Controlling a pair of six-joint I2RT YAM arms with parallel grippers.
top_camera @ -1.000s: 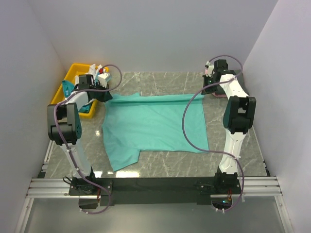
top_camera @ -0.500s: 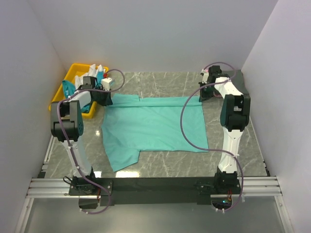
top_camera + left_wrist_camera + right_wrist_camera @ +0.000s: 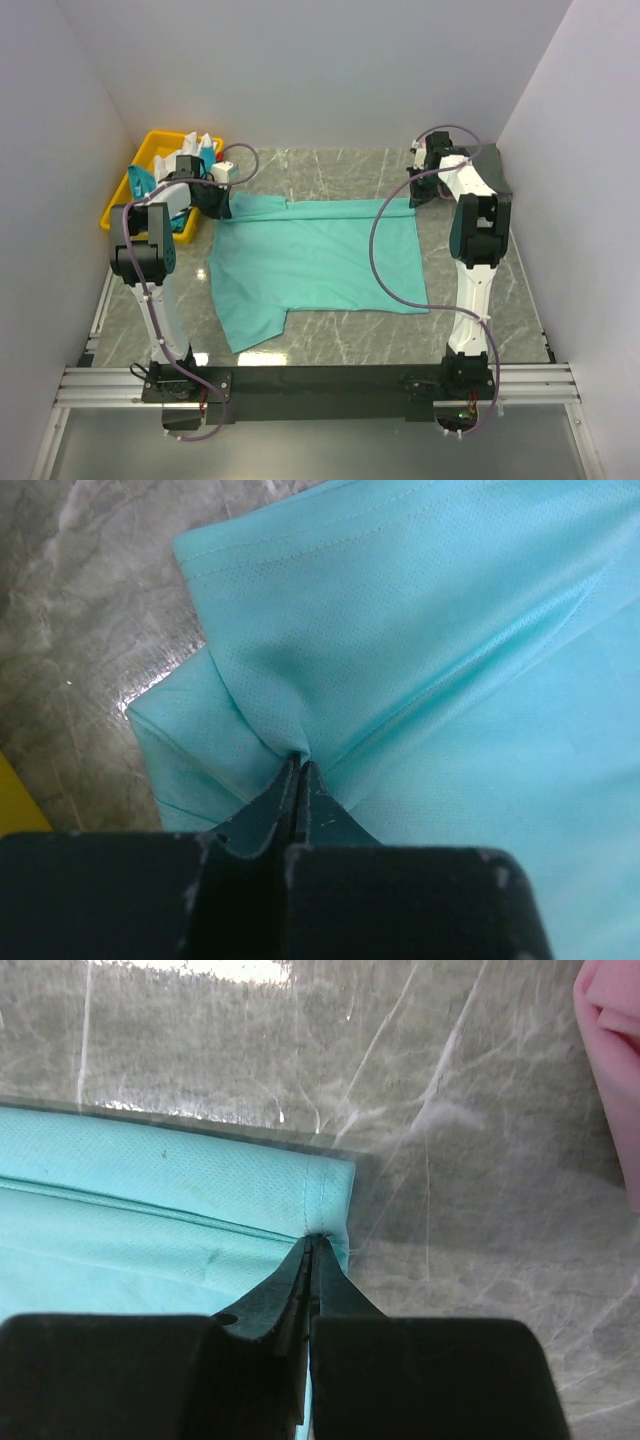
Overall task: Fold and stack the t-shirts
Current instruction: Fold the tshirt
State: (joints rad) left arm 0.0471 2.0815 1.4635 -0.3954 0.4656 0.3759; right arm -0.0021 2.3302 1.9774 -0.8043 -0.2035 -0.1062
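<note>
A sea-green t-shirt (image 3: 320, 260) lies spread on the marble table. My left gripper (image 3: 218, 202) is shut on its far left corner, the cloth (image 3: 400, 630) bunched at the fingertips (image 3: 299, 763). My right gripper (image 3: 415, 198) is shut on the far right hem corner (image 3: 325, 1195), pinched at the jaw tips (image 3: 317, 1240). A pink cloth (image 3: 612, 1060) shows at the right edge of the right wrist view. Other shirts, white and teal, lie in the yellow bin (image 3: 135, 178).
The yellow bin stands at the far left beside the left arm. A dark grey cloth (image 3: 492, 170) lies at the far right behind the right arm. White walls close the table on three sides.
Both grippers have moved a little down toward the table with the shirt's far edge. The shirt's near part has not moved.
</note>
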